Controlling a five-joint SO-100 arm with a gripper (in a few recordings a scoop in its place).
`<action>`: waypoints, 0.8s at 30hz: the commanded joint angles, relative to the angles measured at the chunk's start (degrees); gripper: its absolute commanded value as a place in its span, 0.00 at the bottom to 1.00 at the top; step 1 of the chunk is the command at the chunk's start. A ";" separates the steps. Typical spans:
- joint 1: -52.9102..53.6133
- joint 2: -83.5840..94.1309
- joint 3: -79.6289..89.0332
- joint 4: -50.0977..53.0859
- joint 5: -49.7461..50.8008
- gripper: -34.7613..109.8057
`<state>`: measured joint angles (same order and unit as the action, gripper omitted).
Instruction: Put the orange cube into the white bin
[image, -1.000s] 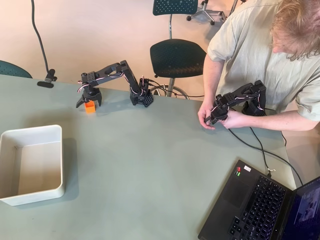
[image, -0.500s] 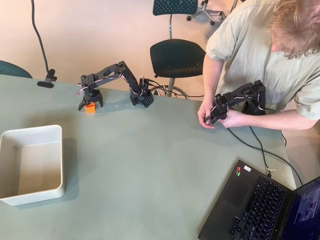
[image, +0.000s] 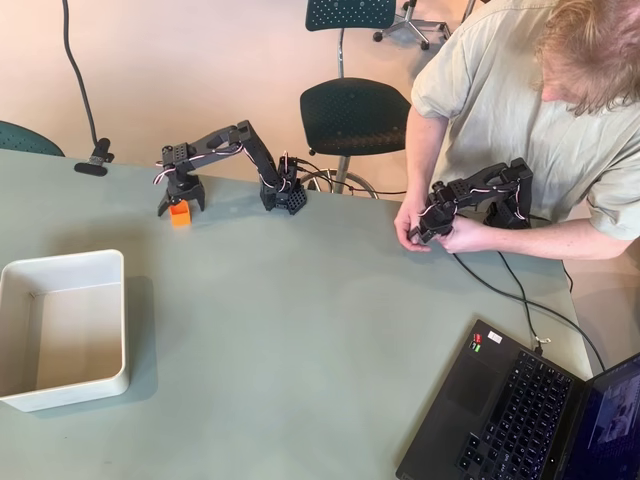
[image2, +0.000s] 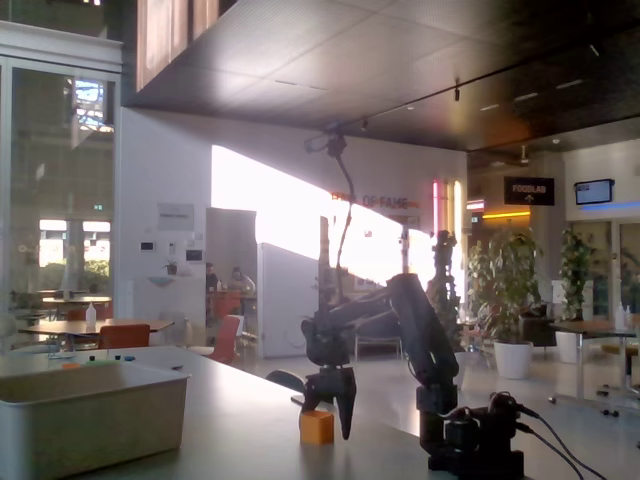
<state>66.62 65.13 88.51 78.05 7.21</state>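
Orange cube under the pincer, white bin well apart.

Could not tell, in the overhead view, whether the gripper actually touched the orange cube or only straddled it; fingers too small and dark against their own shadow. Same doubt in the fixed view, where the cube hid part of one finger and the other blurred into the backlit background. Saw the white bin cut off by the left and bottom edges there, far from the cube. Laptop, well away from the bin, cropped at the lower right corner overhead.
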 joint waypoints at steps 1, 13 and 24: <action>0.18 3.16 -2.46 -0.35 -0.26 0.62; -0.62 3.16 -3.43 -0.35 0.35 0.59; -0.62 3.16 -3.43 -2.37 0.35 0.52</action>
<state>66.36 65.13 86.84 76.03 7.21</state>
